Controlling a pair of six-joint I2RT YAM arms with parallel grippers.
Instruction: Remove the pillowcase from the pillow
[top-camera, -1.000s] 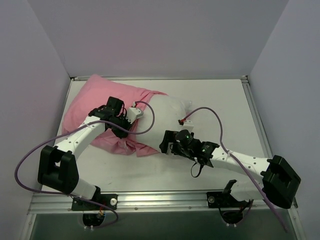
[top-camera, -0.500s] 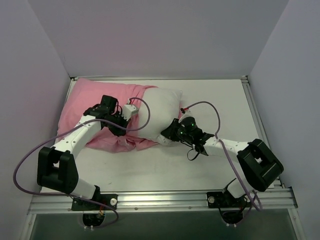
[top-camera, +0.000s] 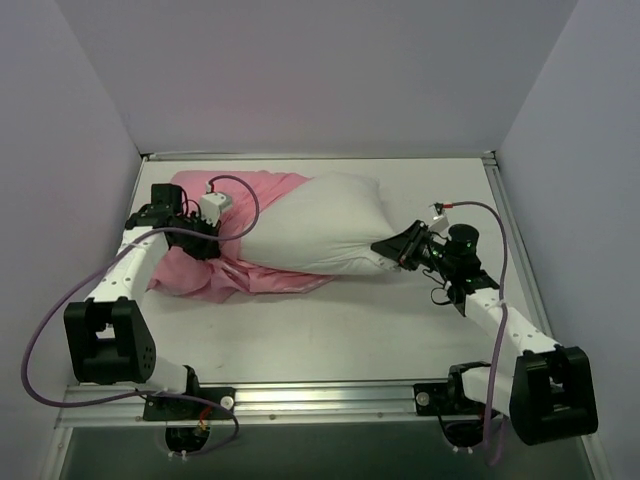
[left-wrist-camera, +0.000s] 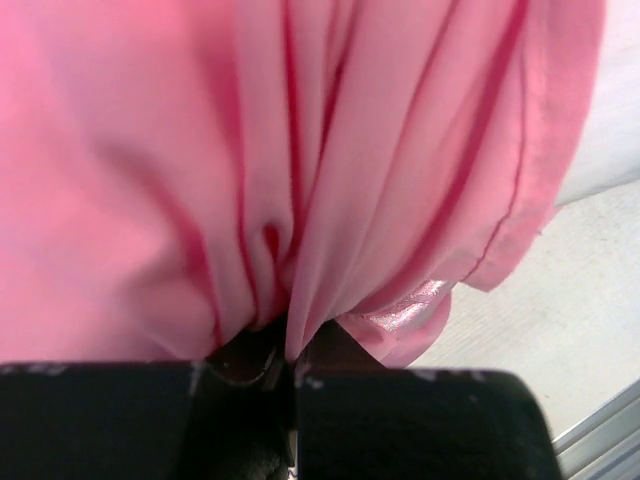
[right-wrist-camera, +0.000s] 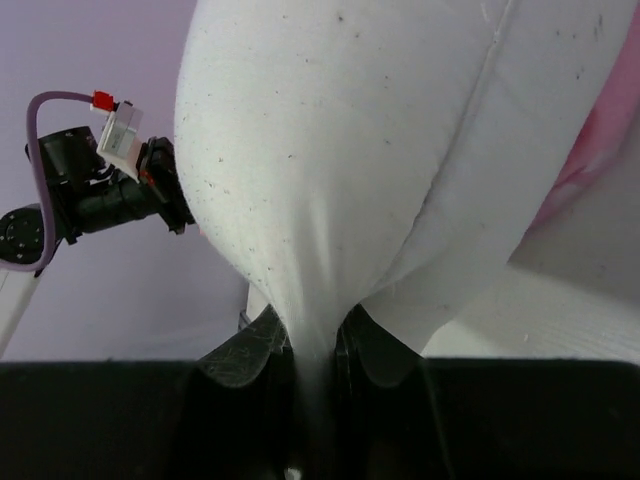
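Observation:
The off-white pillow (top-camera: 320, 225) lies stretched across the middle of the table, its left end still inside the pink pillowcase (top-camera: 262, 277). My right gripper (top-camera: 389, 249) is shut on the pillow's right corner; the right wrist view shows white speckled fabric (right-wrist-camera: 330, 150) pinched between the jaws of that gripper (right-wrist-camera: 316, 345). At the far left my left gripper (top-camera: 205, 243) is shut on a bunch of the pillowcase. The left wrist view is filled with gathered pink folds (left-wrist-camera: 300, 150) running into the closed left gripper (left-wrist-camera: 290, 350).
Purple walls enclose the table on three sides. A metal rail (top-camera: 320, 400) runs along the near edge by the arm bases. Purple cables loop from both arms. Bare white tabletop (top-camera: 340, 330) lies in front of the pillow.
My right gripper closed on the pillow's corner and pulled it far to the right. My left gripper drew the pillowcase left, so much more white pillow shows.

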